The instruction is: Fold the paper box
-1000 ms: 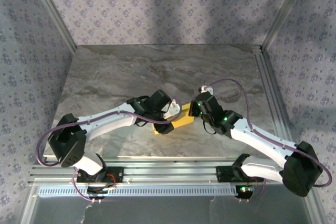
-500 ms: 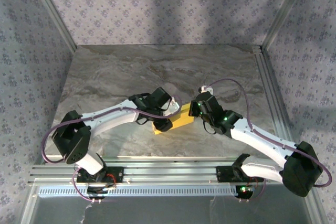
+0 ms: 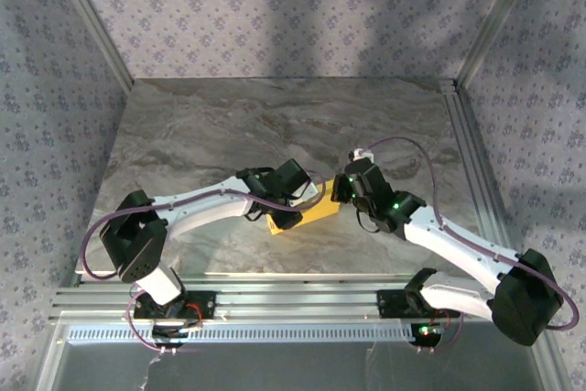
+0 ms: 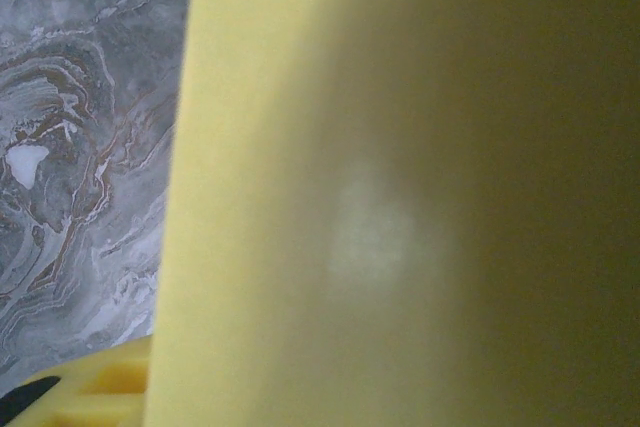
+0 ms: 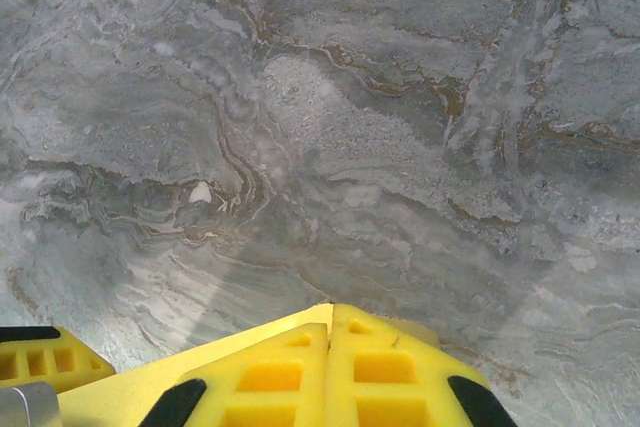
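Spreading beneath both arms is a grey marbled table (image 3: 275,116), closed in by walls (image 3: 275,6) papered in a pale floral print and by aluminium corner posts (image 3: 87,16). The yellow paper box (image 3: 300,217) lies near the table's middle, between the two grippers. The right gripper (image 5: 329,332) has its yellow pads pressed together at the box's right end; whether cardboard is pinched between them is unclear. The left gripper (image 3: 309,197) meets the box's upper edge, where a blurred yellow face covers part of its jaws, which are partly open; whether they are gripping the box cannot be told.
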`<state>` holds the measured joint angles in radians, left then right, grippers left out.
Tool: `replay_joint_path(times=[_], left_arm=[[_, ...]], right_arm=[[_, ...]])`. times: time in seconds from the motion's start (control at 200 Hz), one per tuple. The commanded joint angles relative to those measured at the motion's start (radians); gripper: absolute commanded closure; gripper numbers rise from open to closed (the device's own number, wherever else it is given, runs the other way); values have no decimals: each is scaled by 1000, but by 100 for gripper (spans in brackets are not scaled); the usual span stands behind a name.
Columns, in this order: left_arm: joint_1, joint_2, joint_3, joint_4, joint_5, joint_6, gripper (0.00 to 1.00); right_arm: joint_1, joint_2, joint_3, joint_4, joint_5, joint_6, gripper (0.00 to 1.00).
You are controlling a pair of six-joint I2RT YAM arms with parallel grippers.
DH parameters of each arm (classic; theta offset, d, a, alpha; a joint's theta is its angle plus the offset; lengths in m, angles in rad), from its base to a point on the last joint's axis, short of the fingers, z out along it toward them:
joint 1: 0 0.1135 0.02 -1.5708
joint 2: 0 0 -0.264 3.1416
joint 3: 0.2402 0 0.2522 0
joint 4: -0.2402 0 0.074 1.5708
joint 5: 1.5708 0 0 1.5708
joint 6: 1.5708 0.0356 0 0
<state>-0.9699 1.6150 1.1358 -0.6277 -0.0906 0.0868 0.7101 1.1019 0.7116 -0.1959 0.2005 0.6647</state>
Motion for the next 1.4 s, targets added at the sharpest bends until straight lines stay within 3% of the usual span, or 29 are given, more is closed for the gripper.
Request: replay_joint_path(times=[0.0, 0.245, 0.37, 0.54, 0.775, 0.944, 1.224, 1.394], left_arm=[[-8, 46, -35, 23, 18, -30, 90], [-19, 48, -24, 10, 14, -36, 100], [-22, 47, -13, -4, -1, -39, 100], [-26, 48, -2, -15, -15, -38, 100], [-28, 48, 7, -23, -26, -39, 100], [-28, 49, 7, -21, -32, -44, 100], [-26, 54, 8, -22, -42, -45, 100], [-20, 51, 6, -24, -40, -48, 100]], right_arm=[[-23, -12, -14, -106, -53, -9, 100], [-69, -126, 32, -187, -52, 36, 61], [-122, -148, 69, -200, -79, 78, 55], [-151, -76, 72, -96, -134, 80, 59], [-157, 57, 81, 17, -154, -72, 85], [-130, 74, 72, 3, -99, -135, 86], [-103, 88, 30, 21, -32, -181, 100], [-87, 114, -10, 54, -13, -192, 100]])
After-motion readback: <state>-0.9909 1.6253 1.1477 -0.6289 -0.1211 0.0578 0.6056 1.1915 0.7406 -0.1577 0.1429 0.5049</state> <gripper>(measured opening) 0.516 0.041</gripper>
